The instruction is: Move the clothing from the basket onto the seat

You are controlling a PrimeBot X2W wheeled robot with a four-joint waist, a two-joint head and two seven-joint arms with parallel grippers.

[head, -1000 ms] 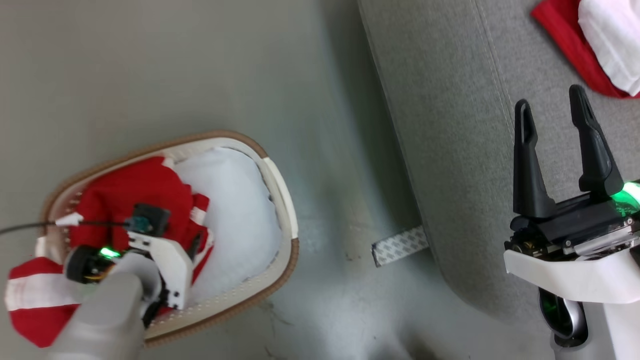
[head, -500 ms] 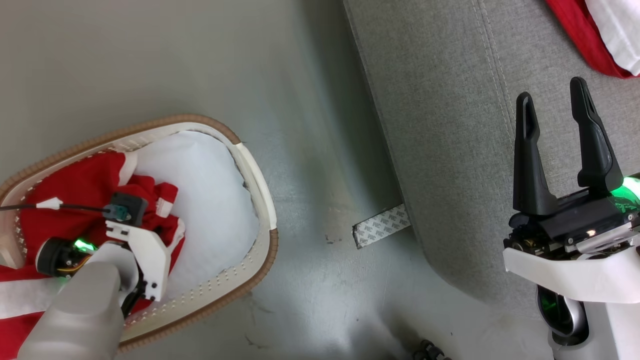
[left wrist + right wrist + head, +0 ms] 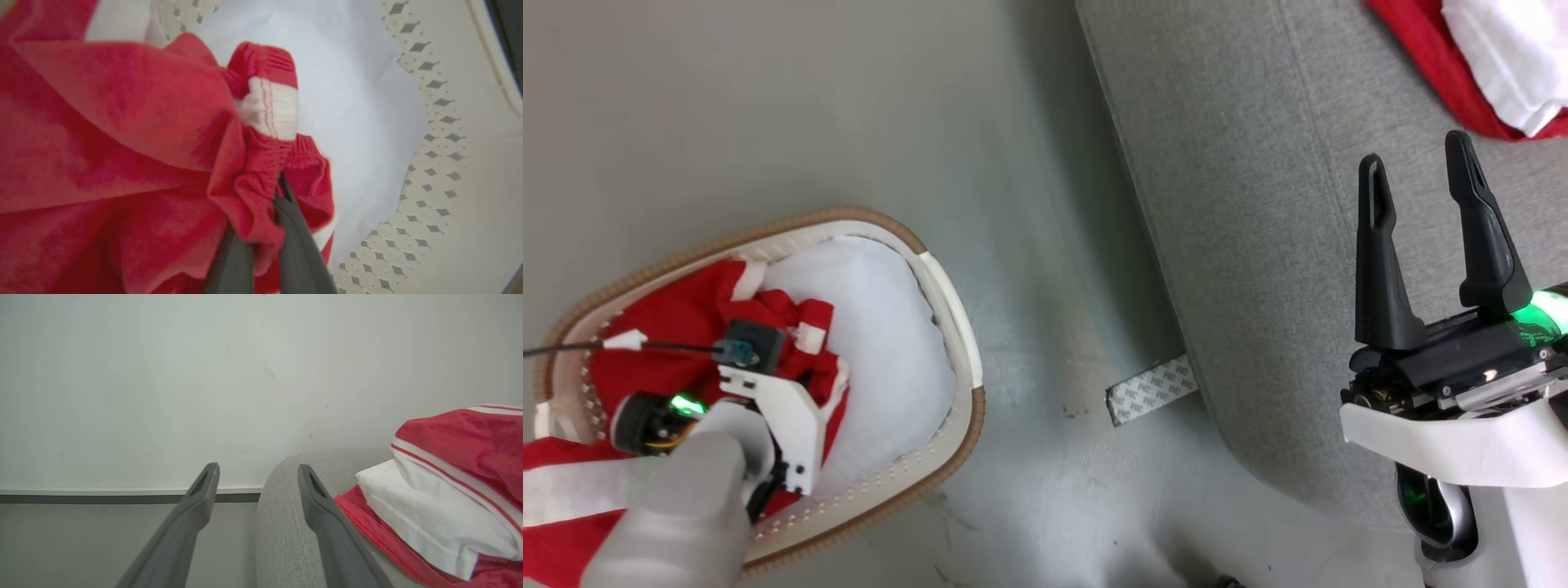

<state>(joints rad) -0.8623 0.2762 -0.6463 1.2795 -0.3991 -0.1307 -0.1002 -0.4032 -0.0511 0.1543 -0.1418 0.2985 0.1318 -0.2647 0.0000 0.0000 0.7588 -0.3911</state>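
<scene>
Clothing (image 3: 678, 327) is seen, head view, bunched in the basket (image 3: 950, 302) at eight o'clock; the seat (image 3: 1241, 204) lies at two o'clock, the right end effector (image 3: 1413, 155) spread above it. Left wrist view: the left end effector (image 3: 261, 208) is pressed together on a fold of the clothing. Right wrist view: one garment (image 3: 449, 437) is laid on the seat at three o'clock.

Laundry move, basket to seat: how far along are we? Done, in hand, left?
Done: one red-and-white garment lies on the seat. In hand: the left gripper is shut on a bunched red fold of the clothing inside the basket, not yet lifted out. Left: carry it over, plus the striped fabric draped over the basket rim. The right gripper hangs open over the seat, empty.
</scene>
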